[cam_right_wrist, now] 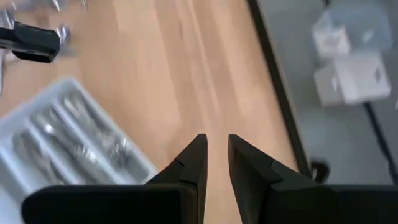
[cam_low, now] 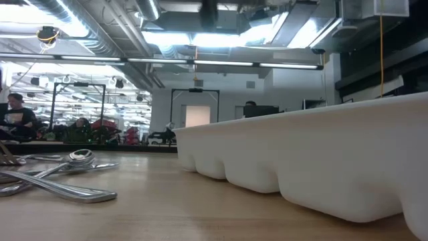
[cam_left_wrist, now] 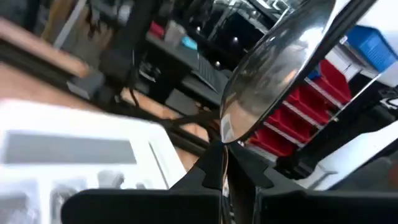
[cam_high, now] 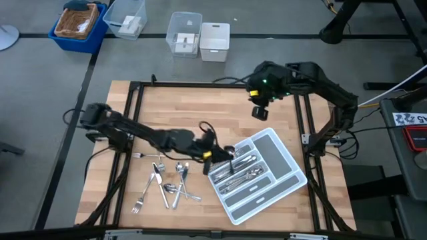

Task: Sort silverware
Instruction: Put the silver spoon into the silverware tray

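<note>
- Clamped between the left gripper [cam_left_wrist: 225, 177]'s two dark fingers, a spoon [cam_left_wrist: 273, 68] fills the left wrist view, its shiny bowl standing up past the fingertips.
- From above, the left gripper [cam_high: 227, 155] sits at the far-left edge of the light grey tray [cam_high: 283, 175], with the left arm stretched across the wooden table [cam_high: 200, 107] from the left side.
- Inside the tray, several pieces of silverware [cam_high: 241, 168] lie lengthwise in the slim compartments toward its left side; the wide compartment along its far-right side shows bare plastic.
- Left of the tray, a loose pile of forks and spoons [cam_high: 163, 183] lies scattered on the wood, well apart from the right arm.
- At table height that pile [cam_low: 60, 177] shows on the left of the low view and the tray's white wall [cam_low: 314, 161] rises on the right; neither gripper appears there.
- Over on the far right part of the table, the right gripper [cam_high: 260, 112] hangs above bare wood, beyond the tray's far corner and clear of it.
- Its own camera shows the right gripper [cam_right_wrist: 216, 152] with a narrow gap between the fingers [cam_right_wrist: 196, 158] and nothing in it, so it grasps nothing.
- Beyond the table's far edge, on the grey floor, stand two clear plastic boxes [cam_high: 185, 33] and a blue bin [cam_high: 80, 25].
- A seated person [cam_low: 19, 120] shows far off in the room at the left of the low view.
</note>
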Tool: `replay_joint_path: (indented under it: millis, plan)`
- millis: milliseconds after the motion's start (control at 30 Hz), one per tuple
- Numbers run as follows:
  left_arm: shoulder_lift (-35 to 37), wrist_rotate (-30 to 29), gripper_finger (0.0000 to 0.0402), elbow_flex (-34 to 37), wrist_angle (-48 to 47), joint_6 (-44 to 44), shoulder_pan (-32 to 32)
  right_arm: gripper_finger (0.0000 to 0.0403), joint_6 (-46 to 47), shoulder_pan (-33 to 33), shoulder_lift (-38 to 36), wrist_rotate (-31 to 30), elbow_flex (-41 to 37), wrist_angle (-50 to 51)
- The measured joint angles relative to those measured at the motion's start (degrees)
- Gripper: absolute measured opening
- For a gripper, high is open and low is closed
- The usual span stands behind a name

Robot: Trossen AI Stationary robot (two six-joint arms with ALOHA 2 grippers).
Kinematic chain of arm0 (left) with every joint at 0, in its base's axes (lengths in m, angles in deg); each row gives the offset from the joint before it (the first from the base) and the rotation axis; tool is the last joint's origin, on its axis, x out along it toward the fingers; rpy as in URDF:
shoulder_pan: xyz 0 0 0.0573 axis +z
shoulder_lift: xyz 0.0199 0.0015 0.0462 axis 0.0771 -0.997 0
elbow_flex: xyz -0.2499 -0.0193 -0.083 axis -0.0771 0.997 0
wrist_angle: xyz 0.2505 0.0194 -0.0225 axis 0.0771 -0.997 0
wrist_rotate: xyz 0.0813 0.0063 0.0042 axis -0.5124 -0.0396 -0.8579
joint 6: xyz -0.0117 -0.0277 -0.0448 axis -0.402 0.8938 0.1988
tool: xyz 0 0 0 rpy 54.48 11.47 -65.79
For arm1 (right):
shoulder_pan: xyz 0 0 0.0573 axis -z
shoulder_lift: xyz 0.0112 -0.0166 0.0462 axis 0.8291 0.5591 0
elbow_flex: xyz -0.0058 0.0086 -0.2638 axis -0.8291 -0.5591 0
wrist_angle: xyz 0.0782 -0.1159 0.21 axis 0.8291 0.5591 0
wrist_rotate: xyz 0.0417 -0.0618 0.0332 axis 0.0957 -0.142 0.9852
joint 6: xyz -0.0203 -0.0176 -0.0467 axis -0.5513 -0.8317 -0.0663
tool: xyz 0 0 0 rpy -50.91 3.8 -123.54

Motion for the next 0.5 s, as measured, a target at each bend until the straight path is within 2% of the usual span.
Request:
replay_joint_path:
  millis: [67,233,400,500]
  plan:
    - [-4.18,0.82,0.0000,-0.77,1.35,2.84,-0.07,0.0065,1.34,-0.02,-0.02,0.14,-0.93,3.04]
    - [-11.96,2.56,0.0000,-2.98,1.31,6.98,-1.05,0.0065,2.49,-0.02,-0.38,4.11,-4.13,3.00]
    - [-16.03,3.27,0.0000,-3.95,0.87,7.19,-2.11,0.0065,2.15,-0.02,-0.45,4.13,-7.21,3.02]
    - [-16.60,3.27,0.0000,-4.09,-2.83,6.77,-2.15,0.0065,2.13,-0.02,-0.53,4.11,-9.64,2.97]
